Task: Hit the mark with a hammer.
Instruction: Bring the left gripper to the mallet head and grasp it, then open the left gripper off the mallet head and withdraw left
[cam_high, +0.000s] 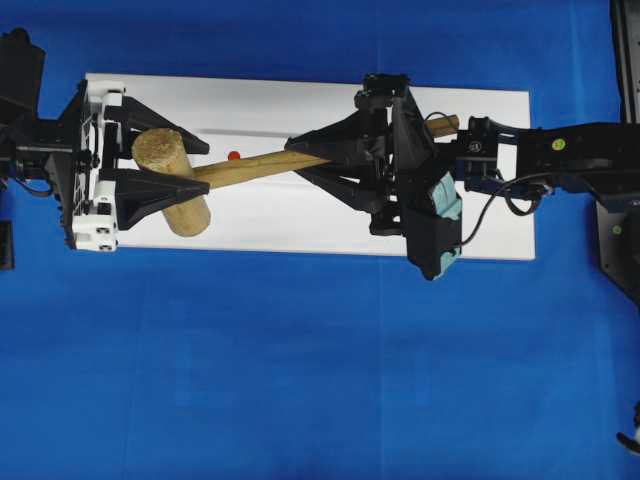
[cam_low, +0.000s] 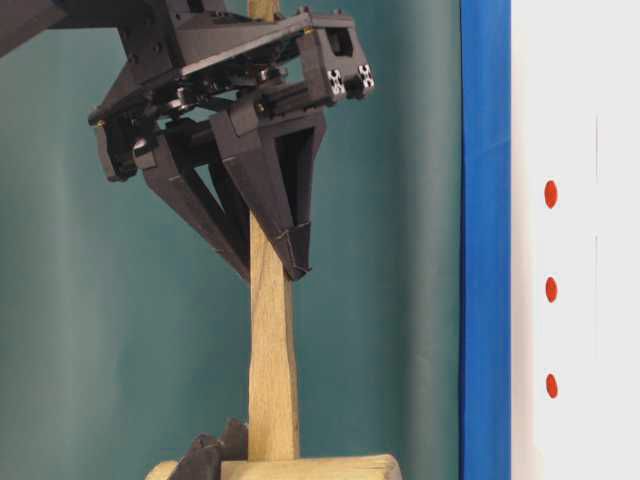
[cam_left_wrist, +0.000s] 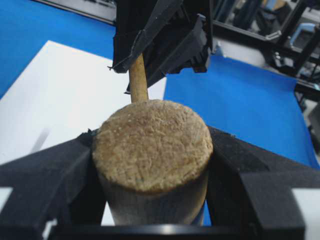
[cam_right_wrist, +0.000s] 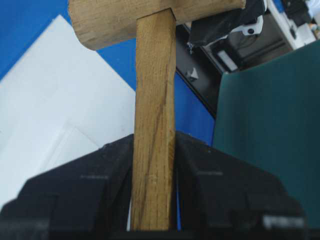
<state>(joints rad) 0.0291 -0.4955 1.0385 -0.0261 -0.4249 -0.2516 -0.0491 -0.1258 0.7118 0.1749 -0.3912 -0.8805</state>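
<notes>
The hammer (cam_high: 250, 168) hangs over the white block (cam_high: 300, 100), its thick wooden head on the left and its flat handle running right. My left gripper (cam_high: 205, 167) is shut on the head, and its fingers (cam_left_wrist: 75, 165) press both sides of the head (cam_left_wrist: 150, 150). My right gripper (cam_high: 300, 158) is shut on the handle (cam_right_wrist: 152, 75), which stands between its fingers (cam_right_wrist: 100, 175). In the table-level view three red dots form a row, and the mark (cam_low: 551, 289) is the middle one. From overhead only one red dot (cam_high: 233, 155) shows, beside the handle; I cannot tell which one it is.
Blue cloth (cam_high: 300, 380) covers the table around the block. A dark green backdrop (cam_low: 100, 350) stands behind the hammer in the table-level view. Black frame parts (cam_high: 625, 60) line the right edge, and the right arm's body (cam_high: 560, 155) reaches in from there.
</notes>
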